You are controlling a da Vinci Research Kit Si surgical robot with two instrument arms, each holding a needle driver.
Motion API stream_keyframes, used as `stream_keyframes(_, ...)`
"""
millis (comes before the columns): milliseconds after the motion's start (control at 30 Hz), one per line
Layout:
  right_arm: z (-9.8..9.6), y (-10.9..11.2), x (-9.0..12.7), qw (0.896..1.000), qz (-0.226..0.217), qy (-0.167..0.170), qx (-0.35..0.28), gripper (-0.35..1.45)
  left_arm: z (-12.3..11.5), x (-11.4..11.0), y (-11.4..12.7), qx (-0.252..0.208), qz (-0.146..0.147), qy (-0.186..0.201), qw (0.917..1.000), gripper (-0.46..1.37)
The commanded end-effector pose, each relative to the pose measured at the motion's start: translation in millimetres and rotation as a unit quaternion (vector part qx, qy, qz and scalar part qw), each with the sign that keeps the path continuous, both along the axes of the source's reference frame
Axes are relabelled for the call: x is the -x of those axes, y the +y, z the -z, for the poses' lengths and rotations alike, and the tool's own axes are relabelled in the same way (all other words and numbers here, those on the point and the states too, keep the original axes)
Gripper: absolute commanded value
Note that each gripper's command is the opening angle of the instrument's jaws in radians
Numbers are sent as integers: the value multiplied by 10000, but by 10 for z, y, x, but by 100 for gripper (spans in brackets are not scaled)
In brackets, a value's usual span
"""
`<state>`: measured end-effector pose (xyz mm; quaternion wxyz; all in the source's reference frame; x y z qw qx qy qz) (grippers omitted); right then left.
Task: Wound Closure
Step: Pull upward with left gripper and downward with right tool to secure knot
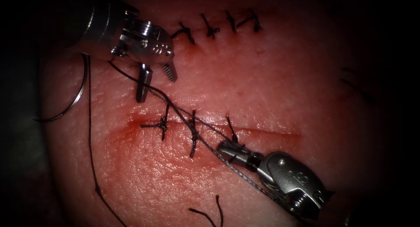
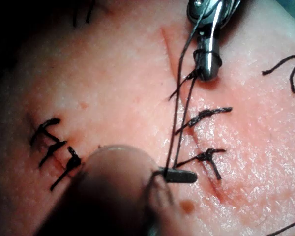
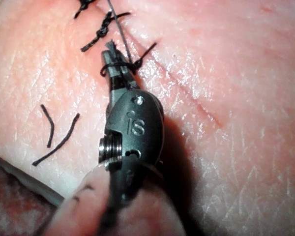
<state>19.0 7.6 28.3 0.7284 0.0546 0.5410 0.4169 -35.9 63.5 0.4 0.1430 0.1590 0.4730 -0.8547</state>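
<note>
Knot-tying at the third stitch, mid-frame.
We see left tool (image 1: pixel 155 80) spread, thread (image 1: pixel 183 113) across it; right tool (image 1: pixel 227 149) clenched, thread looped round it; needle (image 1: pixel 70 100) lies free, far left.

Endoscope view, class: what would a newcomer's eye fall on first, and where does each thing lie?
The left tool hangs open above the cut, holding nothing, with thread running past its jaws. The right tool is shut on that thread at the cut's third stitch. The curved needle lies free on the tissue, far left of the cut.
</note>
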Motion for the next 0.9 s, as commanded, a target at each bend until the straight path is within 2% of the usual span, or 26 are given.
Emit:
stream_keyframes(33,0,0,0,10000,-25,-39,-7,-35,-2,0,-1,-35,41,-18,10000,81)
stream_keyframes(167,1,2,-1,10000,-31,-58,-27,-35,-4,4,-1,-84,160,-79,9998,75)
stream_keyframes(200,1,2,-2,10000,-34,-60,-28,-35,-3,6,0,-97,209,-110,9997,63)
stream_keyframes(267,1,2,-3,10000,-38,-62,-28,-35,-2,10,2,-142,262,-159,9994,32)
stream_keyframes(300,1,2,-3,10000,-38,-61,-28,-35,-1,12,3,-173,281,-190,9993,7)
stream_keyframes(333,1,2,-3,10000,-37,-59,-28,-35,-1,13,3,-213,299,-234,9991,-35)
stream_keyframes(500,3,0,-3,10000,-33,-56,-29,-35,-1,15,4,-267,252,-490,9981,-35)
stream_keyframes(700,4,-2,-3,10000,-30,-54,-29,-35,0,20,9,-143,395,-641,9971,-35)
stream_keyframes(833,4,-2,-3,10000,-19,-59,-37,-35,-3,28,18,-43,572,-749,9955,-35)
stream_keyframes(900,5,-3,-3,10000,-27,-51,-29,-35,-5,38,34,134,794,-887,9928,-35)
